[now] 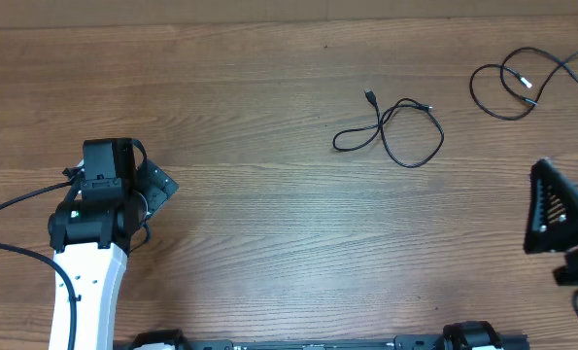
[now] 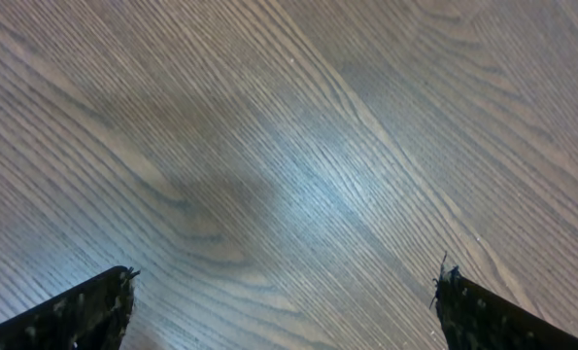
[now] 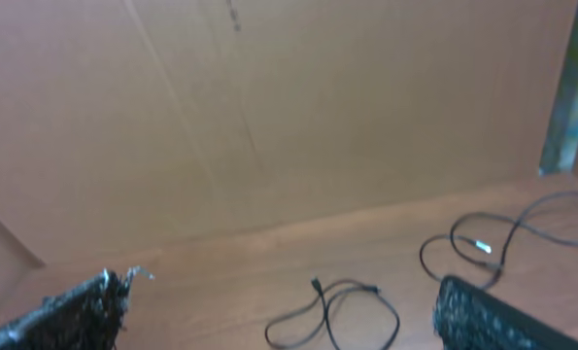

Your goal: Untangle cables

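Note:
A thin black cable (image 1: pixel 395 128) lies in loose crossed loops at the table's middle back, its small plug end pointing up-left; it also shows in the right wrist view (image 3: pixel 335 311). A second black cable (image 1: pixel 522 83) with a pale plug lies in loops at the back right, seen too in the right wrist view (image 3: pixel 483 243). My left gripper (image 1: pixel 148 190) is open and empty over bare wood (image 2: pixel 284 292) at the left. My right gripper (image 1: pixel 561 209) is open and empty at the right edge, apart from both cables (image 3: pixel 279 311).
A brown cardboard wall (image 3: pixel 269 107) stands behind the table's back edge. The wooden table (image 1: pixel 269 224) fills the view. Thick black arm cables (image 1: pixel 17 204) trail from the left arm. A black rail (image 1: pixel 308 342) runs along the front edge.

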Controlling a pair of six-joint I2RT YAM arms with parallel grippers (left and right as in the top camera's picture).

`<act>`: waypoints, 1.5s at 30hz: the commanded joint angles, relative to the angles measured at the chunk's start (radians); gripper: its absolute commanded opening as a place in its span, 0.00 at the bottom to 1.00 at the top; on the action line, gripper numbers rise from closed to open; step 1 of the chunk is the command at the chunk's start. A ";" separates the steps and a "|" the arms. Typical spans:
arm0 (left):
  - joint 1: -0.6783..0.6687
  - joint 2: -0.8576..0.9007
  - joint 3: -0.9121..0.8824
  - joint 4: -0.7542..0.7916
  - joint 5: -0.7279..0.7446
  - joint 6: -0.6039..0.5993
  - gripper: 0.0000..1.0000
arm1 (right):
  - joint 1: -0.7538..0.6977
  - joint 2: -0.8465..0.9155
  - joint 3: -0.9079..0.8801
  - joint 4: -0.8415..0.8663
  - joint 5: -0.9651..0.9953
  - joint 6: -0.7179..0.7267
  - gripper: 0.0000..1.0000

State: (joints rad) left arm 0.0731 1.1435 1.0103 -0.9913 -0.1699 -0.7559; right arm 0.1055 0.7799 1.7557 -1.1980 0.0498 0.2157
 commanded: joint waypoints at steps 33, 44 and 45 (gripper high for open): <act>0.005 -0.005 0.008 0.000 -0.021 -0.010 1.00 | -0.059 -0.748 -1.358 0.811 -0.002 -0.003 1.00; 0.005 -0.005 0.008 0.000 -0.021 -0.010 0.99 | -0.067 -0.777 -1.558 1.012 -0.008 0.000 1.00; 0.005 -0.005 0.008 0.000 -0.021 -0.010 0.99 | -0.075 -0.777 -1.573 1.030 -0.008 0.000 1.00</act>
State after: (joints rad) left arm 0.0731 1.1435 1.0103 -0.9920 -0.1699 -0.7563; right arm 0.0395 0.0154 0.2104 -0.1963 0.0483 0.2131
